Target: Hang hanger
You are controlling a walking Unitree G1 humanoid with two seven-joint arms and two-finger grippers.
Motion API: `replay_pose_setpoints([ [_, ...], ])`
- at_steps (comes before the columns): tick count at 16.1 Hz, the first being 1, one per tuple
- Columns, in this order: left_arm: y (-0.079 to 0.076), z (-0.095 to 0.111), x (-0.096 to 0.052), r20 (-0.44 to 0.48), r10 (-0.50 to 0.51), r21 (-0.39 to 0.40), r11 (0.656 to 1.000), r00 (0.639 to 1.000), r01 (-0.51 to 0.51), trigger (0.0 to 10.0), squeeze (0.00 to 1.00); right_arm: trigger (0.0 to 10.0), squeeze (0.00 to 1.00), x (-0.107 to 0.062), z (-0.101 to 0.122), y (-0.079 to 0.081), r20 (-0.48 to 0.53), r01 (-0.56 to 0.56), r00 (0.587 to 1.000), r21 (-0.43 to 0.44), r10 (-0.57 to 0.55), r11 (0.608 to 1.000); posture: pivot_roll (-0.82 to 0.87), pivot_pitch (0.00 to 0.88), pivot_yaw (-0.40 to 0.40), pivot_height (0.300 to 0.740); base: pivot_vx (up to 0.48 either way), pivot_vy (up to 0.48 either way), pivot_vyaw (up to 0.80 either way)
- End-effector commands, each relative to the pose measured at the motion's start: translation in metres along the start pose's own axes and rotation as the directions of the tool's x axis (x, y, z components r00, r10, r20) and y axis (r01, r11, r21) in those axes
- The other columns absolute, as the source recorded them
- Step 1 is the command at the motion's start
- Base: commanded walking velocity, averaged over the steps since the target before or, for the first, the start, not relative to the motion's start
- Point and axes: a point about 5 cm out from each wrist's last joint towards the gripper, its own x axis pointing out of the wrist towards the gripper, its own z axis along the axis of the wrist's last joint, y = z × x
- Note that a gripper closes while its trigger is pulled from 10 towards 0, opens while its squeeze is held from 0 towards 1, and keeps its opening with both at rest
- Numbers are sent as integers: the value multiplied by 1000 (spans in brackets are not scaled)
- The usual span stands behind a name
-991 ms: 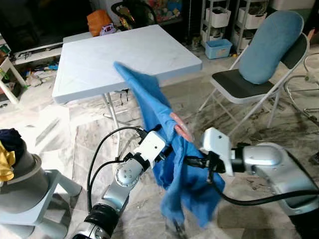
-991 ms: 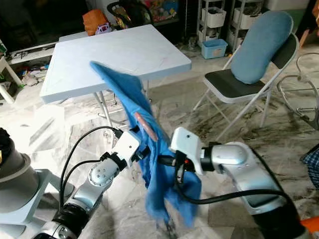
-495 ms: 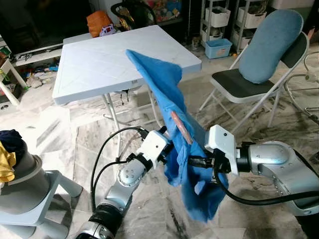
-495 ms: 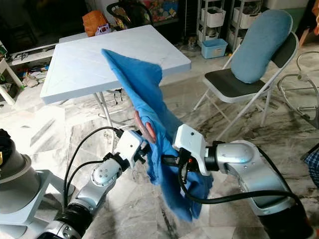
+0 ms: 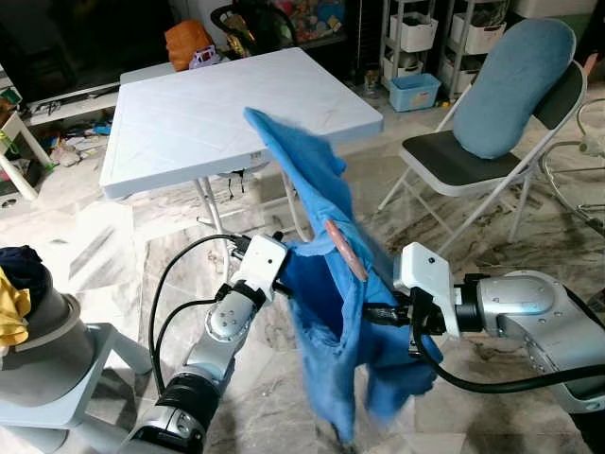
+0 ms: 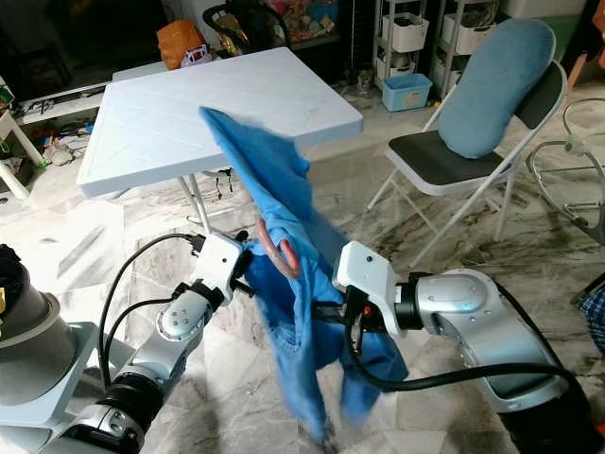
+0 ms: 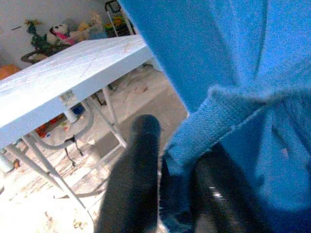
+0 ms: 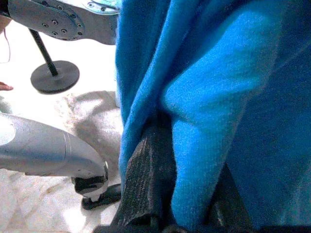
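From the head views, a blue garment (image 5: 326, 312) hangs in mid-air between the left gripper (image 5: 284, 281) and right gripper (image 5: 378, 314), above the floor in front of the white table (image 5: 189, 113), with a pink hanger (image 5: 345, 251) poking out of its folds. In the left wrist view the fingers (image 7: 133, 174) are clamped on a ribbed hem. In the right wrist view the fingers (image 8: 146, 170) are closed on a thick fold; the cloth looks soft, light and floppy, so the stiff hanger seems the surer hold.

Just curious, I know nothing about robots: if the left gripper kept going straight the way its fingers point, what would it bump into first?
The blue garment: the left gripper already pinches its hem, so the cloth lies directly ahead.
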Motion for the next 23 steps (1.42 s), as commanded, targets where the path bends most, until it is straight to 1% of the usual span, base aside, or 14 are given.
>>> replay_pose_setpoints([
  [1, 10, -1, 1, -16, 40, 5, 999, 999, -40, 0, 0, 10000, 0, 1, 10, 7, 19, -42, 999, -50, 43, 998, -171, 0, 114, 740, 0, 0, 0],
  [2, 16, 0, 0, -5, 81, 17, 997, 997, -81, 0, 0, 10000, 0, 0, 6, 7, -3, -44, 999, -53, 44, 998, -171, 0, 112, 740, 0, 0, 0],
  [4, 39, 9, 0, 29, 200, 27, 979, 979, -201, 0, 0, 10000, 0, -2, -8, 5, -77, -37, 997, -66, 32, 997, -162, 0, 106, 740, 0, 0, 0],
  [5, 42, 10, -1, 34, 210, 31, 977, 977, -212, 0, 0, 10000, 0, -3, -10, 4, -91, -33, 995, -70, 27, 997, -162, 0, 106, 740, 0, 0, 0],
  [7, 51, 15, -7, 63, 247, 38, 968, 967, -249, 0, 0, 10000, 0, -3, -37, -2, -239, -2, 971, -105, -24, 994, -149, 0, 99, 740, 0, 0, 0],
  [9, 51, 15, -12, 70, 252, 34, 966, 965, -255, 0, 0, 10000, 0, -5, -57, -2, -335, -1, 942, -97, -32, 995, -144, 0, 98, 740, 0, 0, 0],
  [12, 46, 16, -15, 67, 244, 24, 969, 967, -246, 0, 0, 10000, 0, -4, -74, -5, -411, 5, 910, -121, -55, 993, -141, 0, 96, 740, 0, 0, 0],
  [14, 36, 13, -16, 46, 215, 13, 976, 975, -216, 0, 0, 10000, 0, 2, -82, -14, -448, 37, 888, -166, -108, 985, -141, 0, 97, 740, 0, 0, 0],
  [16, 31, 11, -16, 24, 199, 9, 980, 980, -199, 0, 0, 10000, 0, 1, -90, -22, -485, 66, 861, -194, -154, 979, -141, 0, 96, 740, 0, 0, 0],
  [17, 31, 10, -16, 13, 195, 12, 981, 981, -195, 0, 0, 10000, 0, -4, -98, -23, -516, 60, 840, -218, -167, 974, -140, 0, 96, 740, 0, 0, 0],
  [19, 38, 7, -18, -11, 206, 24, 978, 979, -206, 0, 0, 10000, 0, -17, -104, -24, -530, 45, 831, -237, -168, 970, -140, 0, 96, 740, 0, 0, 0],
  [20, 41, 7, -19, -18, 213, 30, 977, 977, -212, 0, 0, 10000, 0, -22, -105, -24, -526, 45, 834, -235, -166, 971, -140, 0, 96, 740, 0, 0, 0],
  [21, 49, 3, -21, -37, 229, 44, 973, 973, -228, 0, 0, 10000, 0, -34, -105, -23, -515, 38, 843, -232, -156, 972, -141, 0, 101, 740, 0, 0, 0],
  [23, 55, 2, -22, -50, 239, 53, 970, 970, -236, 0, 0, 10000, 0, -47, -107, -25, -508, 45, 845, -246, -168, 968, -144, 0, 102, 740, 0, 0, 0],
])
